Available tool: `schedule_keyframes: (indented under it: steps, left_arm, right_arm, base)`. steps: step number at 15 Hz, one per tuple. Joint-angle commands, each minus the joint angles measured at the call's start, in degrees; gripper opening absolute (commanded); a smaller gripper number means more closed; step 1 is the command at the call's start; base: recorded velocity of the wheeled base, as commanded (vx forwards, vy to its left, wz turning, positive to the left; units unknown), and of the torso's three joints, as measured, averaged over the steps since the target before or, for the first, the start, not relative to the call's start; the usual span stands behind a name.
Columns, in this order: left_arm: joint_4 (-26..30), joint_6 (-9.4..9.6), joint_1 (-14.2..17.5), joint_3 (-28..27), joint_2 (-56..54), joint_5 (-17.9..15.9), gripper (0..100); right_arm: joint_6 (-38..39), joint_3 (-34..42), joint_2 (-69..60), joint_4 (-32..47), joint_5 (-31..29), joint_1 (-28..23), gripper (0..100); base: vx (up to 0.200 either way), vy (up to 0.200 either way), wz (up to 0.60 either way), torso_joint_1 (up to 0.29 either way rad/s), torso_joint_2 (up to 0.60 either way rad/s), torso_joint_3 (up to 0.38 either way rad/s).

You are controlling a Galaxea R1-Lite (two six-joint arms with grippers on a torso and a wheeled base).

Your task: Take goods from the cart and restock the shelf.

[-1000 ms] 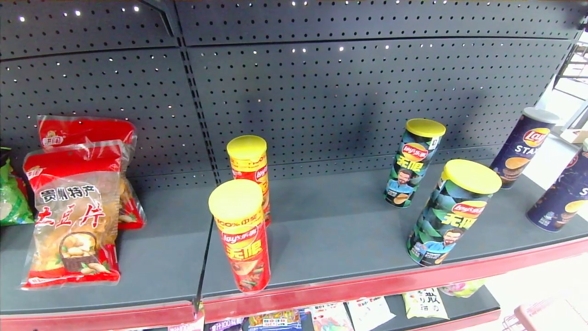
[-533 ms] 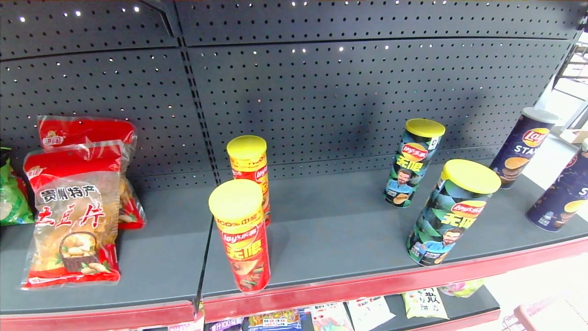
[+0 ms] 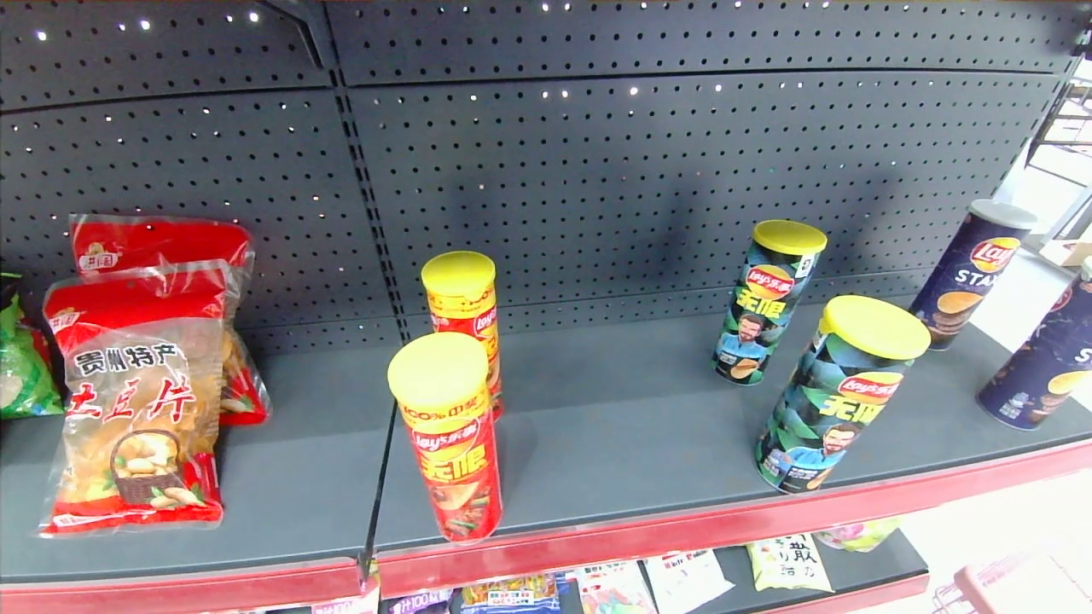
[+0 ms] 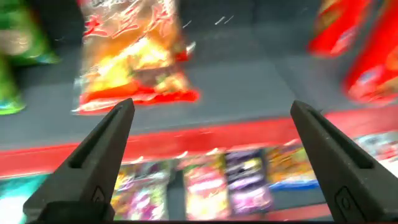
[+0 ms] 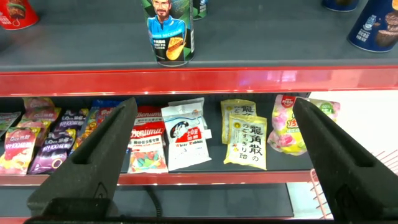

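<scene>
Both end effectors are empty. The left end effector (image 4: 211, 106) holds its jaws spread wide before the bags (image 4: 134, 56). The right end effector (image 5: 214, 99) is equally spread, facing the front lip of the shelf (image 3: 597, 443) below the green cans (image 5: 171, 31). With nothing in hand, the step is judged to be fetching from the cart (image 3: 1002, 588), whose corner sits at five o'clock in the head view. On the shelf, bags stand at nine o'clock, red cans (image 3: 448, 435) at seven and blue cans (image 3: 972, 273) at three, with bare deck at six. Recommended: grasp one item mid-body, keep it upright, and set it beside its own kind, clear of neighbours that could topple.
</scene>
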Motion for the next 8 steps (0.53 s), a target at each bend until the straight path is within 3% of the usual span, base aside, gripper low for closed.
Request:
schedule_keyframes:
  steps: [1,8]
  left_arm:
    - [0.35,-0.57,0.01,-0.18,0.37,0.69,100]
    - [0.0,-0.48,0.01,0.0,0.28,0.51,100]
  right_arm:
    - [-0.14,0.0,0.09,0.0,-0.07,0.03,100]
    - [-1.29,-0.09,-3.43,0.0,-1.39,-5.15,100]
  base:
    - [0.0,0.0,0.0,0.0,0.0,0.0]
    - [0.0,0.0,0.0,0.0,0.0,0.0]
